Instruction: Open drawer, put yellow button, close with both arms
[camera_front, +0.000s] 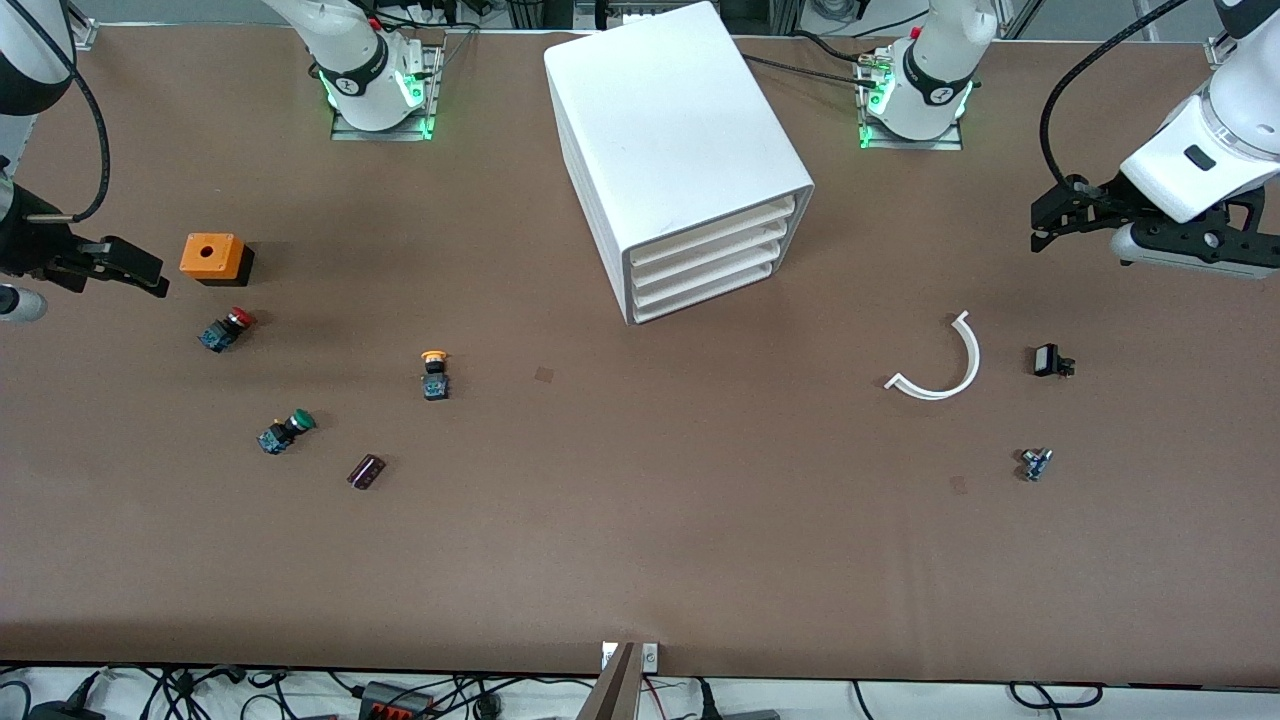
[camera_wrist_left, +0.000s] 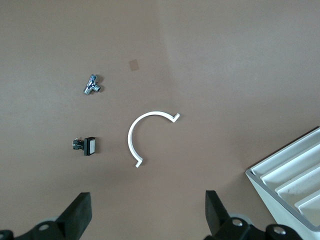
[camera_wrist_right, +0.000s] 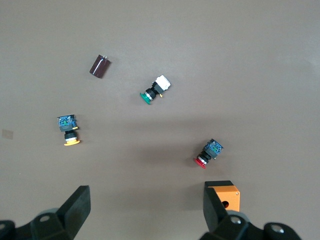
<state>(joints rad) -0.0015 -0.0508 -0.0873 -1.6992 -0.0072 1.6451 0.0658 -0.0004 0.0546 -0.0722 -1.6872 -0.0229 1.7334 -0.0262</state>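
The white cabinet stands at the middle of the table near the bases, and its top drawer is shut like the three below it. The cabinet's corner also shows in the left wrist view. The yellow button lies on the table, nearer the front camera than the cabinet and toward the right arm's end. It also shows in the right wrist view. My right gripper is open and empty, up beside the orange box; its view shows it too. My left gripper is open and empty above the left arm's end.
An orange box, a red button, a green button and a dark cylinder lie around the yellow button. A white arc piece, a small black part and a metal fitting lie below the left gripper.
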